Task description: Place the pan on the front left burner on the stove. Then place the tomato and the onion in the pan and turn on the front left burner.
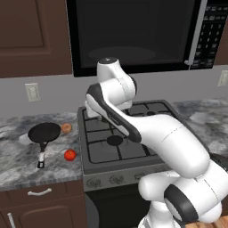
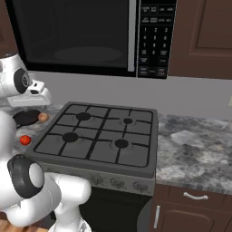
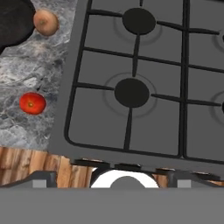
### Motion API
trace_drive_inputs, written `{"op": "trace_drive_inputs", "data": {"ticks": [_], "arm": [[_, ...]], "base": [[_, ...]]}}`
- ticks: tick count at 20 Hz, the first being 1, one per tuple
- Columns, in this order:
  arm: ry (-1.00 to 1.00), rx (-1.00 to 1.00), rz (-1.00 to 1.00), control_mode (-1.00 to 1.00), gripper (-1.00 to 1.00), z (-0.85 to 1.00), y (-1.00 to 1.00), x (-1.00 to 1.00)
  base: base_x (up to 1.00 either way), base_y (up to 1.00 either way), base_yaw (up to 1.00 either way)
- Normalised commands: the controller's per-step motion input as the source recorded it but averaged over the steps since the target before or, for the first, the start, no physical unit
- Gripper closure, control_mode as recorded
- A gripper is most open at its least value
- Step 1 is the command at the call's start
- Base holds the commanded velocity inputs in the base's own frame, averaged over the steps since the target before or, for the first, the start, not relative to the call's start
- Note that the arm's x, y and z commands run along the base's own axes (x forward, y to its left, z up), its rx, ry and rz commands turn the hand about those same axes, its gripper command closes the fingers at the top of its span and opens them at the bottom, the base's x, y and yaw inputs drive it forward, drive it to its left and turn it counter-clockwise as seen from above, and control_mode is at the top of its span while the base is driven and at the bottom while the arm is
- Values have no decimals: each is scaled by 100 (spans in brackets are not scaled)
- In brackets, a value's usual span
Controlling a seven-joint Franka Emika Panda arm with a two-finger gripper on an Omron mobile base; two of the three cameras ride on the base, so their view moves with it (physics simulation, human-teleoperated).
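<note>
Gleaming red tomato (image 3: 33,103) beside stove (image 3: 87,70)

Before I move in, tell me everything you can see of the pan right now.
The pan is a small round frying pan, matte black inside and out, with a low rim and nothing in it. A thin black handle with a pale band before its black tip runs toward the counter's front edge. It sits flat on the grey marbled counter, left of the stove. The onion lies just beside its right rim; contact is unclear. The tomato rests apart, nearer the front.
</note>
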Motion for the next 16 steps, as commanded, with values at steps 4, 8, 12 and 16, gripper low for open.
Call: {"op": "trace_drive_inputs", "data": {"ticks": [4, 8, 12, 16], "arm": [[4, 0, 0, -100, -100, -20, 47, 0], [4, 2, 0, -100, -100, -20, 47, 0], [3, 2, 0, -100, -100, -19, 49, 0], [6, 5, 0, -100, -100, -22, 44, 0]], "base": [[0, 0, 0], [0, 0, 0], [0, 0, 0], [0, 0, 0]]}}
